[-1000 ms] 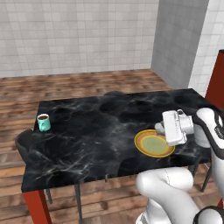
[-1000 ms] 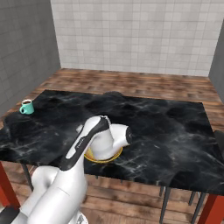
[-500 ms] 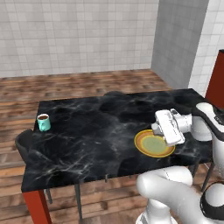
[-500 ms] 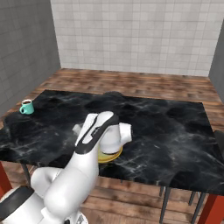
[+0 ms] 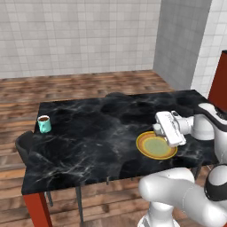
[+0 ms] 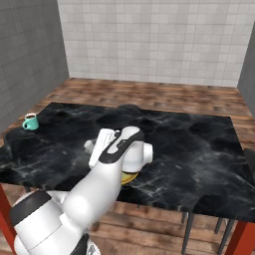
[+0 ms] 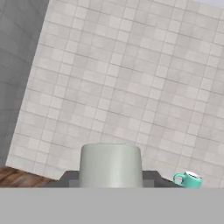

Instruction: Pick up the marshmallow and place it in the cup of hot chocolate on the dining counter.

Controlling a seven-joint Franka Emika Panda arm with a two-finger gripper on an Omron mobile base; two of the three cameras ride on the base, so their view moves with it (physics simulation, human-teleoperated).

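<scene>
In the hand view the white marshmallow sits between the two dark fingertips, and my gripper is shut on it. The teal cup of hot chocolate shows small at the lower right of that view. My gripper hovers level above the left rim of the yellow plate, pointing left. The cup of hot chocolate stands far off near the left end of the black marble dining counter. From the other side, the gripper points toward the cup.
The orange-rimmed plate lies partly under my arm. A dark chair back stands by the counter's left edge, and another at its right end. Red legs carry the counter. Tiled walls stand behind it.
The hand has lifted a little off the plate and turned level, swinging slightly left toward the cup. The grip on the marshmallow is unchanged.
</scene>
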